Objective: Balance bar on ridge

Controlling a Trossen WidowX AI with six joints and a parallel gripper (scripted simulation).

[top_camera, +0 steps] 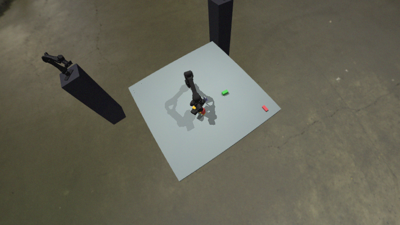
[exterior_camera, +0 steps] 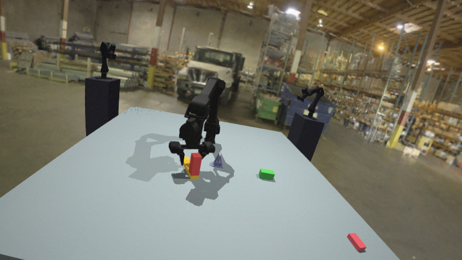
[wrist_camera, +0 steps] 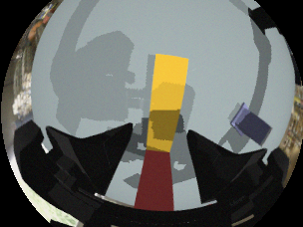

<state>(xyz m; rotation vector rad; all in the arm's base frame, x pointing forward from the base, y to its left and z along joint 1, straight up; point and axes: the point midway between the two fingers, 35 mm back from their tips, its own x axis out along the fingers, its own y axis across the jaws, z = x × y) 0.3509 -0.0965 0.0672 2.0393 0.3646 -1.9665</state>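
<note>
around the pincer point(top_camera: 198, 108) point(exterior_camera: 190, 159) point(wrist_camera: 159, 129): open, gripping nothing; below and between its fingertips, lying flat on the table point(top_camera: 179, 156) point(exterior_camera: 129, 219) point(wrist_camera: 209, 30), the yellow bar point(top_camera: 193, 107) point(exterior_camera: 187, 170) point(wrist_camera: 169, 82), upright red block point(top_camera: 203, 111) point(exterior_camera: 195, 163) point(wrist_camera: 155, 181) on one end; off to one side, the purple ridge point(top_camera: 205, 99) point(exterior_camera: 218, 161) point(wrist_camera: 253, 124).

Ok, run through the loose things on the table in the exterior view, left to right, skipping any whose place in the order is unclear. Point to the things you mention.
Upright red block point(top_camera: 203, 111) point(exterior_camera: 194, 164) point(wrist_camera: 154, 181) → ridge point(top_camera: 205, 99) point(exterior_camera: 218, 162) point(wrist_camera: 253, 127) → green block point(top_camera: 224, 92) point(exterior_camera: 266, 174) → flat red block point(top_camera: 264, 108) point(exterior_camera: 356, 242).

The red block point(top_camera: 203, 111) point(exterior_camera: 195, 164) point(wrist_camera: 154, 180) stands upright on the yellow bar's point(top_camera: 193, 107) point(exterior_camera: 194, 177) point(wrist_camera: 169, 87) end; the bar's other end is unobstructed.
</note>
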